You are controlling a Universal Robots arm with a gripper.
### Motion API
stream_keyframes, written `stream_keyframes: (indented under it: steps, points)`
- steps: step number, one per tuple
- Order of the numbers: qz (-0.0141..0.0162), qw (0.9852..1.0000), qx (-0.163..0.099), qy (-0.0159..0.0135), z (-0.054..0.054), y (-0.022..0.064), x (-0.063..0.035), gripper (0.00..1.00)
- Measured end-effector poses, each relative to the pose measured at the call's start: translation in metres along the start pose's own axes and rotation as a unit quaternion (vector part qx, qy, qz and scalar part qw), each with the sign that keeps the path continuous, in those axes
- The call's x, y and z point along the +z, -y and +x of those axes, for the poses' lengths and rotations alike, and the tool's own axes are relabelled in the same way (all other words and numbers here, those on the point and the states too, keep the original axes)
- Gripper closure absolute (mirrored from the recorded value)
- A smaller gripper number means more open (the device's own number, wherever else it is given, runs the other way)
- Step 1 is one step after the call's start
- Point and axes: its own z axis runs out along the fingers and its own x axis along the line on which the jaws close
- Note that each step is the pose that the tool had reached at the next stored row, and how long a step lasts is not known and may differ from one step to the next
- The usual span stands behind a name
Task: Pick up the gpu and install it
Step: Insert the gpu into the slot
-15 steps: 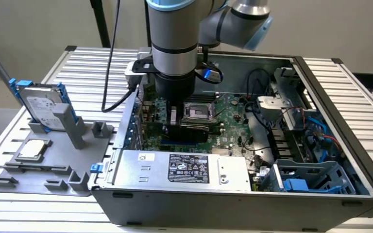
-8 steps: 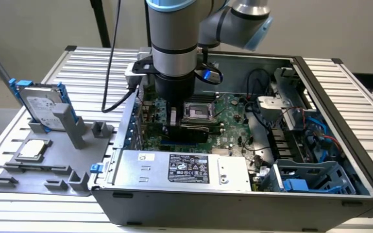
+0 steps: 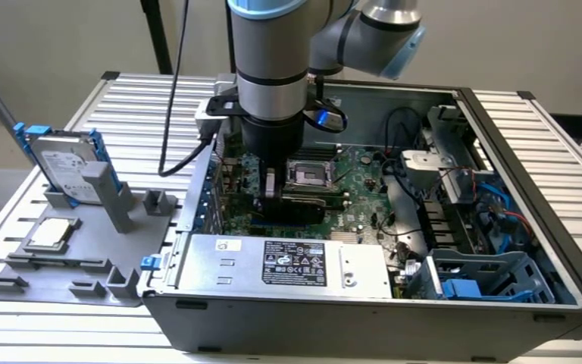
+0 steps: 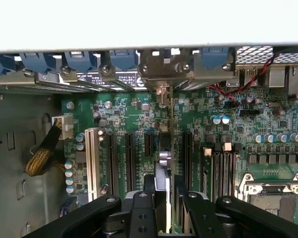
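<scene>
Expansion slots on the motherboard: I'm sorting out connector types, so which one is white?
The long slot at the end of the row, beside the yellow-sleeved cable and farthest from the CPU socket; the other slots are black.

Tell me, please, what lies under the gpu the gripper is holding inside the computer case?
The gripper holds the gpu on edge over the green motherboard, among the black expansion slots. The slot directly beneath is covered by the card and fingers, so whether it is seated cannot be seen.
</scene>
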Motion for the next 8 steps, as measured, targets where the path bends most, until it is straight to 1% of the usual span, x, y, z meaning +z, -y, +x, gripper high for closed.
stream_keyframes:
  steps: [8]
  points:
    - [0.0, 1.0, 0.0, 0.0001, -0.0022, -0.0001, 0.0004, 0.73]
